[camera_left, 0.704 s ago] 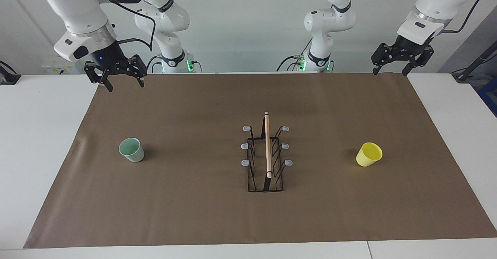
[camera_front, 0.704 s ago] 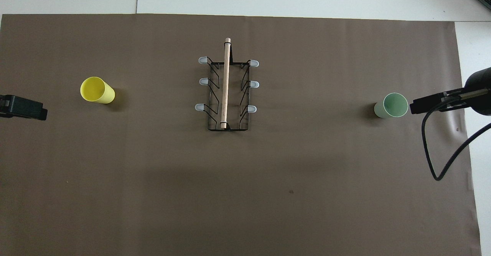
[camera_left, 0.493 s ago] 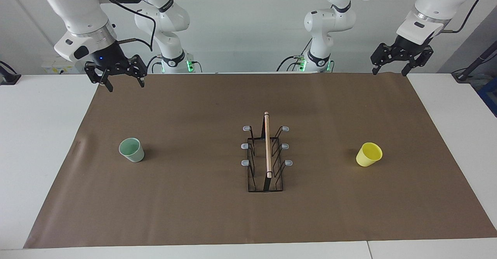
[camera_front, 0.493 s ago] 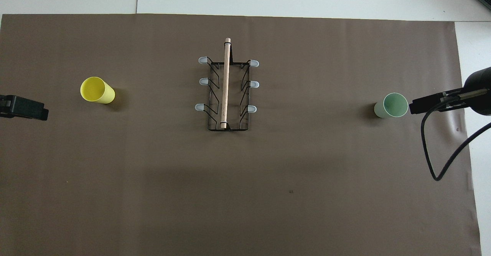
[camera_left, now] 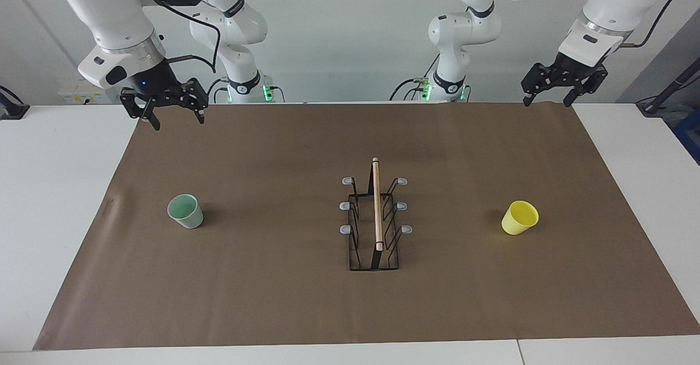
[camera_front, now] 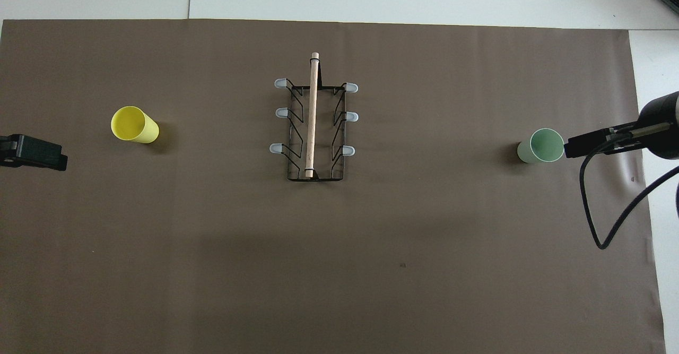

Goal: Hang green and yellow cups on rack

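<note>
From the facing view, the right gripper (camera_left: pixel 176 117) hangs in the air over the brown paper mat (camera_left: pixel 273 151) at the edge by the robots, fingers spread wide and holding nothing; the pale mint green tapered plastic cup (camera_left: pixel 185 211) stands upright on the mat well below and apart from it. The left gripper (camera_left: pixel 547 99) hovers likewise over its own corner of the mat, open and empty, the bright yellow tapered plastic cup (camera_left: pixel 519 218) standing upright well apart from it. The black wire rack with its light wooden rod and grey-tipped pegs (camera_left: pixel 375 217) sits between the cups, all six pegs bare, so each arm probably serves its own end.

From overhead, the green cup (camera_front: pixel 541 146) seems just beside the right gripper (camera_front: pixel 583 145), though that gripper is raised. The yellow cup (camera_front: pixel 133 124) stands well below and apart from the left gripper (camera_front: pixel 37 153).
</note>
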Tool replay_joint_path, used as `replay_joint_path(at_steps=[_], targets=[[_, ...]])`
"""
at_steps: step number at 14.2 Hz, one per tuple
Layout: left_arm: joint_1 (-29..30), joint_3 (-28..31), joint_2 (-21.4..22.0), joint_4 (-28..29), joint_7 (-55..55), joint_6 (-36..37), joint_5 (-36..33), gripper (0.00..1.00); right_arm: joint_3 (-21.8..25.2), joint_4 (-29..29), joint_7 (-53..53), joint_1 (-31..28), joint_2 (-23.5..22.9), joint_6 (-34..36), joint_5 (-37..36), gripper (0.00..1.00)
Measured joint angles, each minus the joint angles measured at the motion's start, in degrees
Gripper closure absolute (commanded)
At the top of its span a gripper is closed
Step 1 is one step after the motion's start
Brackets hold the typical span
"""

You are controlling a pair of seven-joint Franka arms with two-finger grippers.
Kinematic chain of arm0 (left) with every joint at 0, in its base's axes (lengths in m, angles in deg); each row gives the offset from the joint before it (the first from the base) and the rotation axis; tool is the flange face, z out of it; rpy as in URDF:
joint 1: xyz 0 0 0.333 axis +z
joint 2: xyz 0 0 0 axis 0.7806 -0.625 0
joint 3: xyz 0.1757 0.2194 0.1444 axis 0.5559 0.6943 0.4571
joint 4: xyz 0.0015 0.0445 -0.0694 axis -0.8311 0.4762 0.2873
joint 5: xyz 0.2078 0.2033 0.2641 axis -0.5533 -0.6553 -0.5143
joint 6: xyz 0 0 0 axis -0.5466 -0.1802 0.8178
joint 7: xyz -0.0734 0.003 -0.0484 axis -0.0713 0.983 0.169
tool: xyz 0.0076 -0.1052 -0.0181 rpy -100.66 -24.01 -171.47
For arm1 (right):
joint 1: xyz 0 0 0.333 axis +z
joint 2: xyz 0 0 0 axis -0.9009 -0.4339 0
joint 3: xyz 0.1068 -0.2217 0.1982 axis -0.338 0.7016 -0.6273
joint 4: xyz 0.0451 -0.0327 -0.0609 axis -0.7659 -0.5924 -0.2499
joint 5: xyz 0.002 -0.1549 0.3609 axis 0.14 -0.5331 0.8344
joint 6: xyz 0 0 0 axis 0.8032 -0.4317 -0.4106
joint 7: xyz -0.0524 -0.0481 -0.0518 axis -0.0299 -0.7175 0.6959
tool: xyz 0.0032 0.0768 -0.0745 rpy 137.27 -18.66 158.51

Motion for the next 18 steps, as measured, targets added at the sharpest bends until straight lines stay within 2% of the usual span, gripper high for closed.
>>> replay_joint_path(at_steps=[2, 4, 8, 10, 12, 14, 18], targets=[[0.44, 0.61, -1.00, 1.45, 1.16, -1.18, 0.00, 0.00, 0.00, -0.03, 0.00, 0.57, -0.83, -0.55, -1.52, 0.00], [2.40, 1.11, -4.67, 2.40, 4.66, -6.04, -0.01, 0.00, -0.01, -0.06, 0.00, 1.44, -2.75, -1.26, -3.26, 0.00], [4.80, 2.18, -16.49, 0.53, 11.84, -15.80, 0.16, 0.00, -0.03, -0.13, 5.27, 5.24, -6.92, -2.41, -12.71, 0.00], [6.13, 2.76, -21.79, -1.13, 19.64, -19.21, 3.16, 0.00, -0.03, -0.20, 10.86, 6.49, -8.33, -2.41, -18.59, 0.00], [9.36, 3.00, -25.93, -1.99, 26.57, -21.83, 11.23, 0.00, -0.03, -0.48, 17.63, 7.06, -9.06, -2.39, -23.33, 0.00], [13.40, 3.21, -28.08, -1.03, 34.17, -23.86, 20.71, 0.00, -0.04, -1.64, 24.96, 8.42, -9.52, -2.38, -30.48, 0.00], [17.00, 3.36, -27.89, 8.33, 46.65, -28.73, 39.00, 0.00, -0.07, -4.01, 26.68, 11.84, -9.95, -1.97, -35.18, 0.00]])
